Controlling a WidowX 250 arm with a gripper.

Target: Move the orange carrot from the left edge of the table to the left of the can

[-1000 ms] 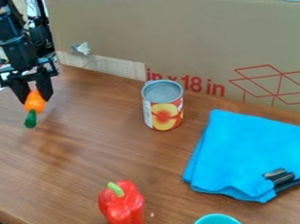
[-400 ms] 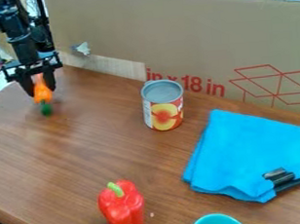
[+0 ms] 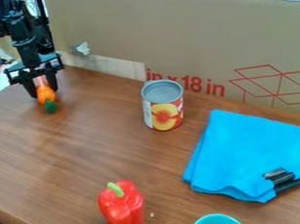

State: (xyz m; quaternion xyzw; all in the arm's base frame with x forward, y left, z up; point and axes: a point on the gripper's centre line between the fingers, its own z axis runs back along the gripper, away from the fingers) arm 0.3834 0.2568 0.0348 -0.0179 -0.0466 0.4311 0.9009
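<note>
At the upper left of the camera view, the gripper [image 3: 42, 87] hangs over the far left part of the wooden table, shut on an orange toy vegetable [image 3: 45, 95] with a green end. The green end points down toward the tabletop; I cannot tell if it touches. To the right, near the cardboard, stands a can [image 3: 163, 106] with a peach picture on its label. A red toy pepper [image 3: 122, 211] with a light green stem is at the front of the table.
A folded blue cloth [image 3: 250, 152] lies on the right, with a black object [image 3: 285, 178] at its front corner. The rim of a teal cup [image 3: 217, 223] shows at the bottom edge. A cardboard wall [image 3: 192, 37] borders the table's back.
My gripper has moved to the right with the orange toy vegetable between its fingers, and the vegetable's green end now stands higher in the view. Everything else on the table is unmoved.
</note>
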